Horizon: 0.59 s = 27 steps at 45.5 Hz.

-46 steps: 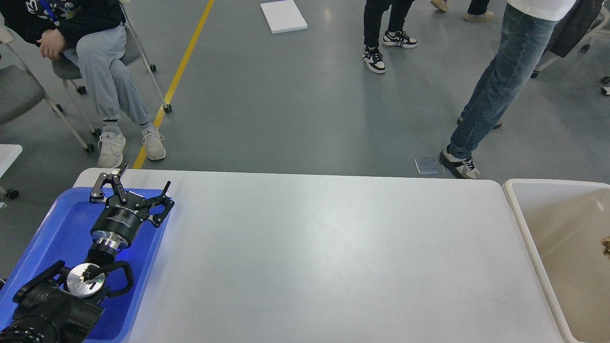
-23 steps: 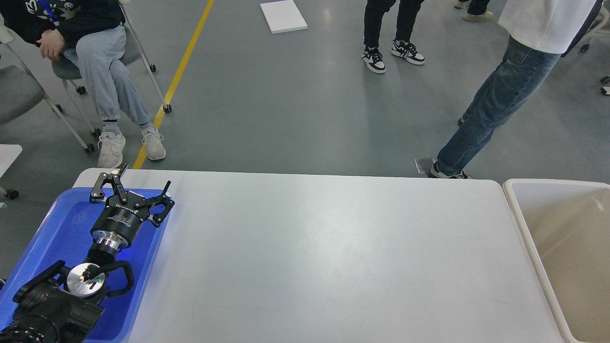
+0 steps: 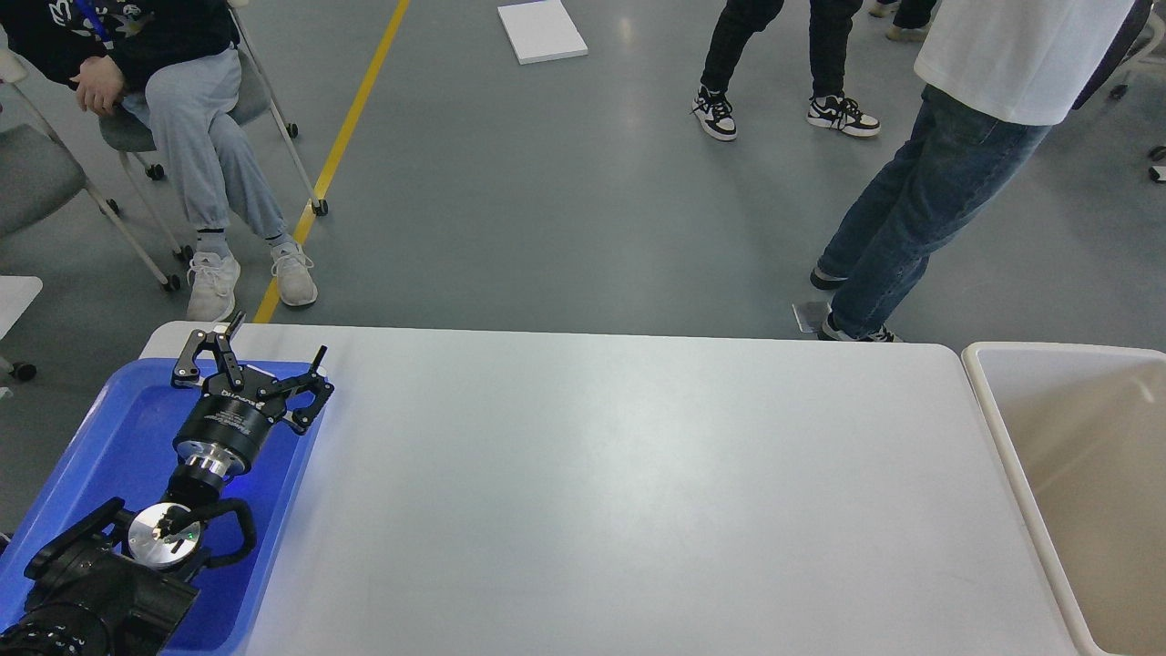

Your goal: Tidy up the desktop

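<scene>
Nothing of mine in view has shifted since the earlier frames; only the person in jeans (image 3: pixel 920 191) beyond the far edge has stepped further left, and the pair of black-and-white sneakers (image 3: pixel 783 111) behind has spread apart.

From my head view, my left arm comes in at the lower left and reaches up over the blue tray (image 3: pixel 109 437). My left gripper (image 3: pixel 273 351) hangs above the tray's far right corner with its two fingers spread wide and nothing between them. My right arm and gripper do not appear.

The desktop (image 3: pixel 619 483) fills the middle of the view, white and smooth, running from the tray on its left to the beige bin (image 3: pixel 1002 428) just beside its right end. A seated person (image 3: pixel 173 109) is at the upper left, next to the yellow floor line (image 3: pixel 337 150).
</scene>
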Each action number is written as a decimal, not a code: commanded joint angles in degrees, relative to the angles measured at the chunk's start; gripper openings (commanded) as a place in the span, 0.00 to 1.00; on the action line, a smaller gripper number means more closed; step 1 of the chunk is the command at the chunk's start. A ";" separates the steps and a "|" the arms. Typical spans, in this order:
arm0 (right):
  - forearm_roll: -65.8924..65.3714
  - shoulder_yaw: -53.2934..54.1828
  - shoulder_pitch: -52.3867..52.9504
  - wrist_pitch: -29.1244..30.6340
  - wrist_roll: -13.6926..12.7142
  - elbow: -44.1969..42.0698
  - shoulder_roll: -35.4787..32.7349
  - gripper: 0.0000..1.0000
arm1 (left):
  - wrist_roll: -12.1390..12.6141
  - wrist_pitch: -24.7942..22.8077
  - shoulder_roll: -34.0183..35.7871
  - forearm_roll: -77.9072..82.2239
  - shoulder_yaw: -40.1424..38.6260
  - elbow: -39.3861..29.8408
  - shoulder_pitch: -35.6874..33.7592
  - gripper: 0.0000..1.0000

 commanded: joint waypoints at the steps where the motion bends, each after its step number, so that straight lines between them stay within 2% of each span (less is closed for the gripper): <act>1: 0.39 1.22 -0.05 -1.84 0.00 13.58 -7.00 1.00 | -0.01 0.00 0.00 0.00 -0.05 -0.01 -0.04 1.00; 6: -0.22 1.14 0.30 -4.22 0.00 17.28 -6.83 1.00 | -0.01 0.00 0.00 0.00 -0.06 0.07 0.04 1.00; 14: -0.31 -0.01 2.94 -4.22 0.00 16.76 -4.37 1.00 | -0.01 0.00 0.00 0.00 0.03 0.07 0.04 1.00; 20: -0.84 -0.36 3.12 -3.87 -0.17 17.64 0.29 1.00 | -0.01 0.00 0.00 0.00 0.03 -0.01 0.04 1.00; 27: -0.58 1.40 3.64 -3.87 -0.35 16.76 0.91 1.00 | -0.01 0.00 0.00 0.00 0.03 -0.01 0.04 1.00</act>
